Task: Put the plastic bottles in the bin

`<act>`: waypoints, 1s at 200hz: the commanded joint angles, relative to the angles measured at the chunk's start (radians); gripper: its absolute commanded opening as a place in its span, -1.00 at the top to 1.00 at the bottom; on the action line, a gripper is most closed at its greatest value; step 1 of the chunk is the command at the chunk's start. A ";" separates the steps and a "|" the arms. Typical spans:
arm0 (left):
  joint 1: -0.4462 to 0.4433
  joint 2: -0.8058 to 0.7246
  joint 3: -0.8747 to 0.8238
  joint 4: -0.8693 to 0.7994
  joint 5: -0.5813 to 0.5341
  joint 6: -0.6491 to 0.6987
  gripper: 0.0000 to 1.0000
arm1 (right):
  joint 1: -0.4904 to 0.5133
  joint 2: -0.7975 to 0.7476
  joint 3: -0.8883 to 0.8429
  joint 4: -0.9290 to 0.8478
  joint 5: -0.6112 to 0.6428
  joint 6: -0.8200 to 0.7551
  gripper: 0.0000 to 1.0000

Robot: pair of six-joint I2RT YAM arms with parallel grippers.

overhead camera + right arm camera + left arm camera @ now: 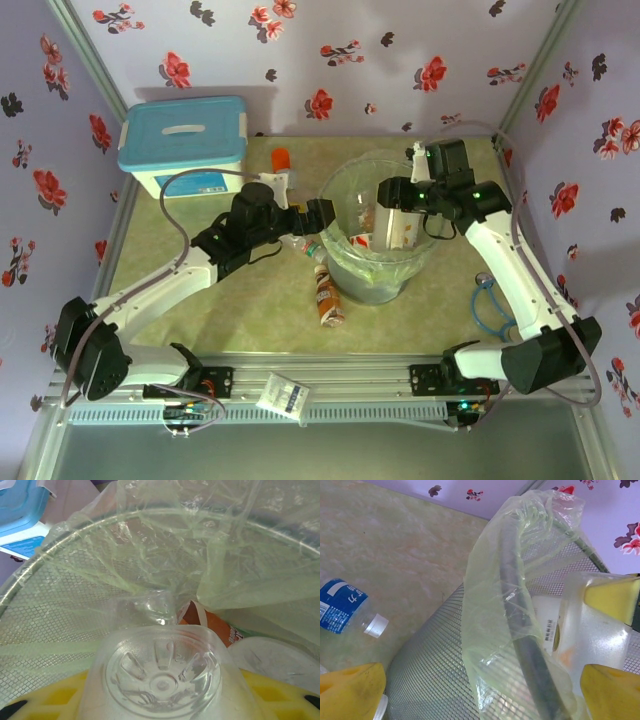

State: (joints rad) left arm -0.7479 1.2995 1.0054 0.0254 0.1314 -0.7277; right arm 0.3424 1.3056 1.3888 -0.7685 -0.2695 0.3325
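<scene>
The right fingers (392,207) pinch a bottle (162,675) over the bin (375,282), probably cap-down. The left fingers (322,214) are spread beside it.

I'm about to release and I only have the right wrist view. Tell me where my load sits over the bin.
Observer: From above, the right gripper holds the clear bottle inside the rim line of the bin, over its opening.
Operator: Report the other arm.
Observer: The left gripper is open and holds nothing, just outside the bin's left rim.
Operator: Name what is left on the table.
Observer: An orange-labelled bottle lies on its side in front of the bin.
</scene>
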 commanded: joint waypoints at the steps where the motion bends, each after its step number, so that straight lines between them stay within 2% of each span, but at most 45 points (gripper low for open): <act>1: 0.004 0.026 -0.009 -0.038 -0.029 0.001 -0.99 | 0.011 0.007 0.011 -0.023 -0.025 -0.007 0.25; 29: 0.004 0.028 -0.017 -0.033 -0.028 -0.004 -0.99 | 0.032 0.007 -0.071 -0.037 0.042 -0.013 0.27; 64: 0.005 0.030 -0.020 -0.033 -0.030 -0.002 -0.99 | 0.039 -0.016 -0.173 0.062 -0.034 0.052 0.29; 98: 0.003 0.034 -0.025 -0.022 -0.029 -0.008 -0.99 | 0.042 -0.021 -0.191 0.098 -0.023 0.064 0.27; 111: 0.004 0.028 -0.029 -0.022 -0.030 -0.007 -0.99 | 0.041 -0.019 -0.168 0.079 -0.023 0.053 0.10; 127: 0.005 0.019 -0.030 -0.025 -0.030 -0.004 -0.99 | 0.040 -0.020 -0.115 0.030 -0.011 0.019 -0.41; 146: 0.005 0.010 -0.031 -0.027 -0.030 0.003 -0.99 | 0.036 -0.026 -0.019 -0.053 0.045 -0.034 -0.67; 178: 0.006 0.004 -0.037 -0.033 -0.033 0.010 -0.99 | 0.023 -0.027 0.122 -0.156 0.143 -0.105 -0.80; 200: 0.005 0.005 -0.038 -0.033 -0.033 0.009 -0.99 | 0.021 -0.019 0.178 -0.180 0.185 -0.122 -0.68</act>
State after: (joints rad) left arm -0.7475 1.3090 0.9977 0.0452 0.1303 -0.7464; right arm 0.3710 1.2846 1.5028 -0.8654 -0.1703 0.2680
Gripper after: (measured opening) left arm 0.995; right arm 0.878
